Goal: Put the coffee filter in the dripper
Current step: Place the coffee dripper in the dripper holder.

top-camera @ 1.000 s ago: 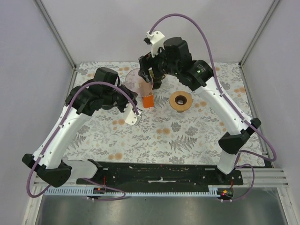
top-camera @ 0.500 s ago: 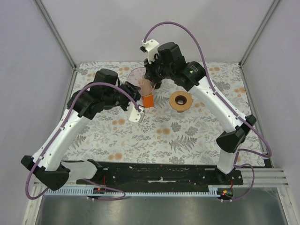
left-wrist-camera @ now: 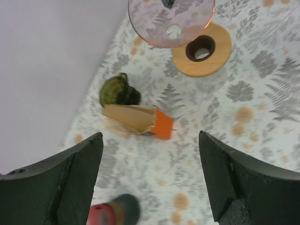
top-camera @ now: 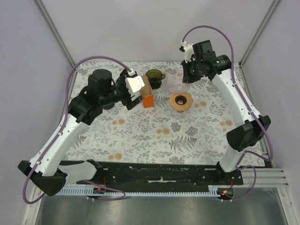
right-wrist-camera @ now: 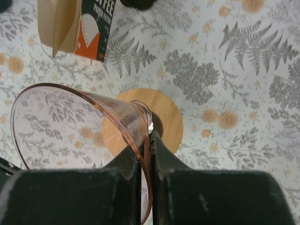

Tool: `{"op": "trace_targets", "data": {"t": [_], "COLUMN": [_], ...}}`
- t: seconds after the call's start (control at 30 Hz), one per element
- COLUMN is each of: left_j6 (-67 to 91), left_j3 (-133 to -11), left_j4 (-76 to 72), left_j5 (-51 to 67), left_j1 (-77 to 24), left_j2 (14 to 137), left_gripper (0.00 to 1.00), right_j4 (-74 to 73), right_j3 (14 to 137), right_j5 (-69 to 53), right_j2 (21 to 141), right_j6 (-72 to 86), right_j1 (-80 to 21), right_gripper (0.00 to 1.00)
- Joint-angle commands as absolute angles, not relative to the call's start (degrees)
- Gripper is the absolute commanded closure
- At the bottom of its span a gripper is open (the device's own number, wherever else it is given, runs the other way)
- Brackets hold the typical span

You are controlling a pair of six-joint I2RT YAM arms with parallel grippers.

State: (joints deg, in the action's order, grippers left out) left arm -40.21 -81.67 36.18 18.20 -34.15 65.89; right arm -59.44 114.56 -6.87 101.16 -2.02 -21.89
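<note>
My right gripper (right-wrist-camera: 147, 140) is shut on the rim of the clear pink dripper (right-wrist-camera: 79, 122), a cone held tilted just above the round wooden stand (right-wrist-camera: 164, 117). From above, the dripper (top-camera: 176, 82) hangs at the stand's (top-camera: 180, 101) far edge, with the right gripper (top-camera: 186, 78) behind it. Brown paper coffee filters (left-wrist-camera: 129, 117) stick out of an orange package (left-wrist-camera: 161, 127) lying on the floral cloth. My left gripper (left-wrist-camera: 150, 140) stands open and empty above that package (top-camera: 148, 99), apart from it.
A dark green cup (top-camera: 153, 75) stands behind the package, also in the left wrist view (left-wrist-camera: 117, 91). A red and black object (left-wrist-camera: 112, 213) sits low in that view. Grey walls close off the left, back and right of the cloth.
The right gripper closed on the dripper's rim and carried it right, to above the wooden stand. The left gripper's jaws opened wide and its wrist turned over the package.
</note>
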Motion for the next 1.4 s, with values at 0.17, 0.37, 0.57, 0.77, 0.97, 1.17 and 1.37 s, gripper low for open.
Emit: {"op": "trace_targets", "data": {"t": [0.17, 0.37, 0.57, 0.77, 0.97, 1.17, 1.37], "left_j6": [11.49, 18.71, 23.82, 25.05, 23.65, 23.03, 23.20], "left_j3": [-89.73, -102.10, -107.39, -110.65, -112.76, -116.62, -117.51], "left_j4": [31.11, 36.29, 33.83, 37.62, 37.09, 38.67, 40.34], "left_j5": [22.40, 30.32, 31.03, 30.06, 26.55, 27.07, 26.20], "left_j1": [-34.19, -34.37, -34.54, -35.77, -36.12, -36.21, -36.21], "left_j2": [79.70, 93.32, 101.15, 106.96, 108.63, 110.65, 111.71], "left_gripper": [0.36, 0.45, 0.39, 0.39, 0.44, 0.57, 0.63], "right_j4": [-63.63, -62.23, -58.62, -57.22, -57.39, -59.59, -60.29], "right_j3": [108.28, 104.34, 101.34, 99.93, 102.47, 110.21, 112.50], "right_j5": [-17.93, -16.09, -17.40, -17.40, -17.93, -17.14, -18.45], "right_j2": [99.58, 100.11, 100.46, 101.69, 102.48, 103.97, 105.56], "right_j6": [-1.85, -2.20, -1.50, -1.58, -1.76, -2.46, -2.02], "right_j1": [-17.05, -16.26, -15.82, -15.82, -15.73, -15.56, -15.64], "right_gripper": [1.00, 1.00, 1.00, 1.00, 1.00, 1.00, 1.00]}}
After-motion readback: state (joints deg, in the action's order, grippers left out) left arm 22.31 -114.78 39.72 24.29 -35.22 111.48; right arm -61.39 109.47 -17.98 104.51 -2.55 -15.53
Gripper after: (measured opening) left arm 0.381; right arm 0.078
